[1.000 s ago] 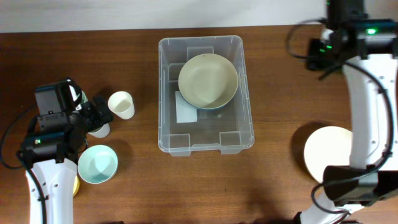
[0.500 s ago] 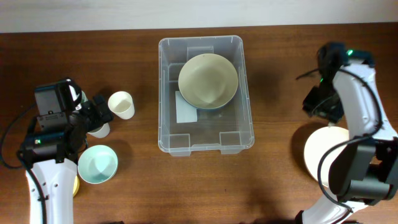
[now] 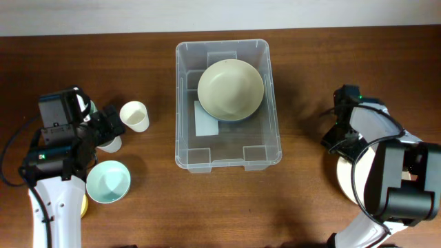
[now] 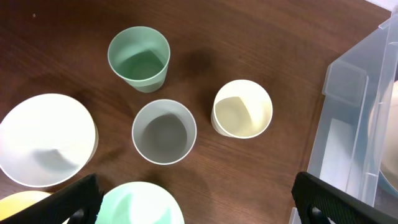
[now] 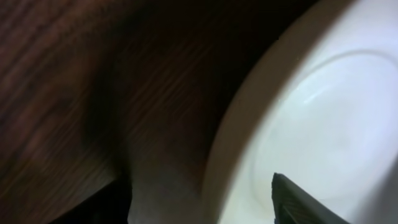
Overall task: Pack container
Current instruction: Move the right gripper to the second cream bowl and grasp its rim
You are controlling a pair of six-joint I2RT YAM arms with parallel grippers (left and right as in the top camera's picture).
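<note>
- While I am working at the desk [image 3: 310,207], I am treating the white plate as my target. The container is sitting at the middle toward the far edge, open top up, well apart from both arms.
- I am holding my right end effector [image 5: 202,199] at the left rim of the white plate [image 5: 323,106], fingers spread with the rim lying between them. Whether either finger is touching it, I cannot tell.
- I am judging that one finger should be going under the edge before closing, since a flat plate offers little to pinch.
- I am planning around the pale bowl [image 3: 231,89] lying in the container's far half.
- I am hovering my left end effector [image 4: 196,199], spread and holding nothing, above the cream cup [image 4: 242,116] and grey cup [image 4: 164,131].
</note>
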